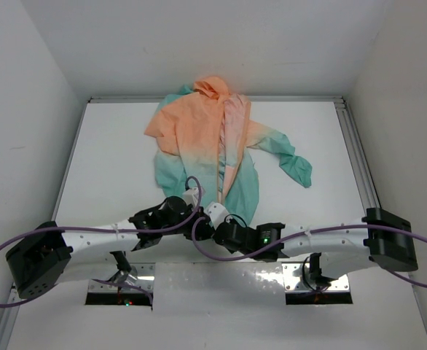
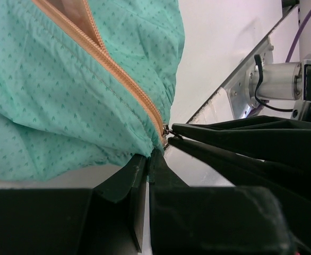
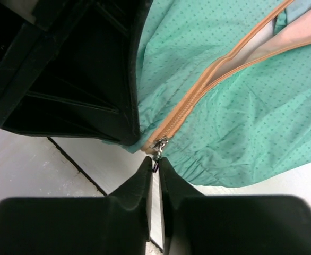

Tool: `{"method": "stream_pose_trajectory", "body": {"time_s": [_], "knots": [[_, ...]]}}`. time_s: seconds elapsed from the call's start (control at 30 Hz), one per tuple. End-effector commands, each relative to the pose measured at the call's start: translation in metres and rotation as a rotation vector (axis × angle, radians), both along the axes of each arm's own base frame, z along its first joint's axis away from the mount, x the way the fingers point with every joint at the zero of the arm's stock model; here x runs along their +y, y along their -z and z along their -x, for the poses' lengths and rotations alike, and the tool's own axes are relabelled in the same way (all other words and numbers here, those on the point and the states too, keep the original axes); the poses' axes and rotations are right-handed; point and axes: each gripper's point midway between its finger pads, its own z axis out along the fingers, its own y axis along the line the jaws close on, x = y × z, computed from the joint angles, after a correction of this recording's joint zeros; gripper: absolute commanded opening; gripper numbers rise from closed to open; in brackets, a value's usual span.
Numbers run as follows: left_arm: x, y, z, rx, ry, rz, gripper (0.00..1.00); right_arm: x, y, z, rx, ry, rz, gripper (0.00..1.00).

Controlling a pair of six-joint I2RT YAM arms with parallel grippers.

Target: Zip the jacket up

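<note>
The jacket (image 1: 199, 138) lies flat in the top view, peach-orange at the far end and teal at the near hem, front partly open with pale lining showing. Its orange zipper (image 3: 190, 103) is joined only near the hem and runs up open. The metal zipper pull (image 3: 156, 151) hangs at the hem. My right gripper (image 3: 154, 162) is shut on the pull. My left gripper (image 2: 146, 156) is shut on the teal hem (image 2: 139, 151) just beside the zipper's bottom end (image 2: 163, 133). Both grippers meet at the jacket's near hem (image 1: 206, 208).
The white table (image 1: 111, 146) is walled by white panels at the back and both sides. A metal rail (image 1: 355, 153) runs along the right edge. Purple cables (image 1: 199, 248) loop over both arms near the grippers.
</note>
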Motion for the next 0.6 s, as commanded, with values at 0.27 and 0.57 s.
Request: {"method": "stream_pose_trajectory", "body": {"time_s": [0.27, 0.57], "knots": [[-0.003, -0.011, 0.000, -0.025, 0.011, 0.063, 0.00, 0.018, -0.025, -0.005, -0.033, 0.020, -0.104, 0.00], [-0.005, -0.012, 0.002, -0.021, 0.023, 0.076, 0.00, 0.022, -0.016, -0.002, -0.016, 0.007, -0.095, 0.07]]}}
